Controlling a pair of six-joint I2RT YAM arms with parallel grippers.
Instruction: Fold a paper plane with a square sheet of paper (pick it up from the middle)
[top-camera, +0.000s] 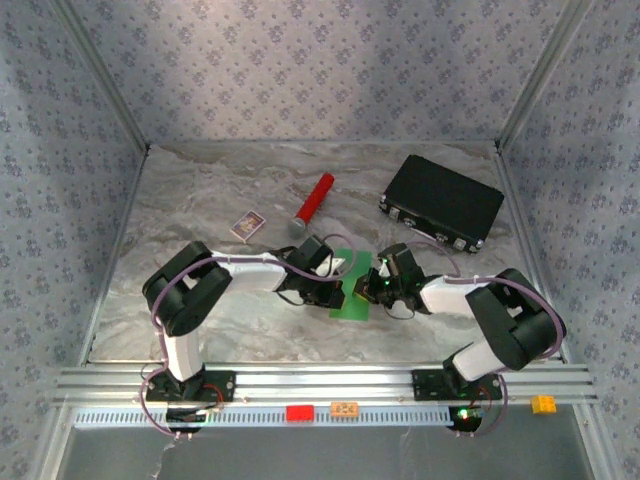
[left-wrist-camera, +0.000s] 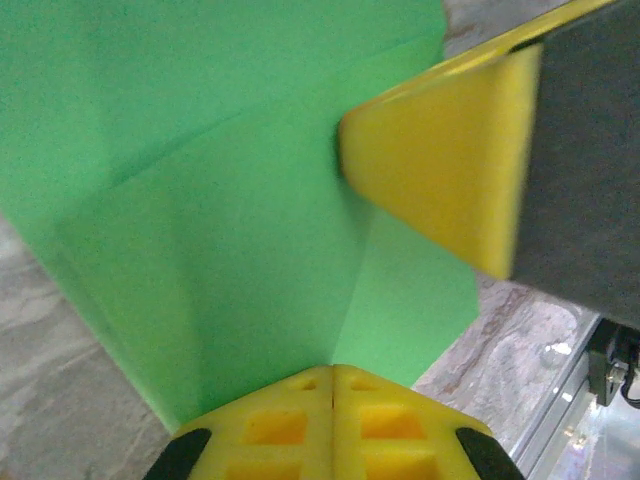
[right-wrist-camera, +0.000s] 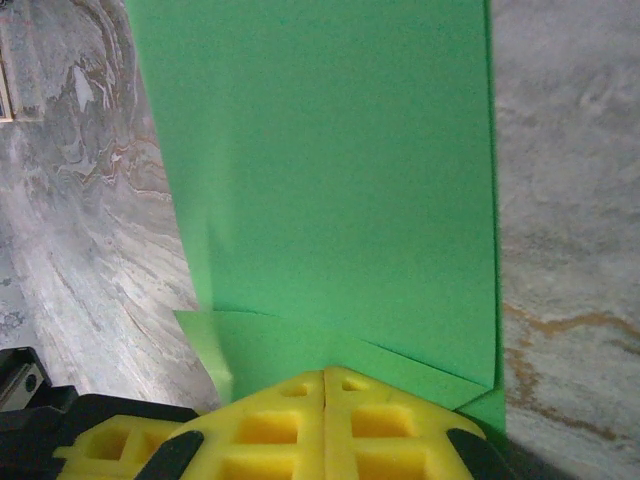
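Note:
The square sheet of paper (top-camera: 351, 300) is bright green and lies partly folded on the marble table between my two grippers. My left gripper (top-camera: 337, 284) is shut, and its yellow tips (left-wrist-camera: 333, 372) rest on the paper (left-wrist-camera: 250, 220) where a crease runs up from them. My right gripper (top-camera: 373, 287) is shut too, with its tips (right-wrist-camera: 326, 373) on a folded flap at the near edge of the paper (right-wrist-camera: 330, 170). One of the right gripper's yellow fingers (left-wrist-camera: 440, 170) touches the sheet in the left wrist view. Whether either gripper pinches the paper is unclear. No finished paper plane is in view.
A red cylinder (top-camera: 313, 203) and a small printed card (top-camera: 247, 225) lie behind the paper. A black case (top-camera: 442, 202) sits at the back right. Patterned walls close in the table on three sides, and a metal rail (top-camera: 320, 382) runs along the front.

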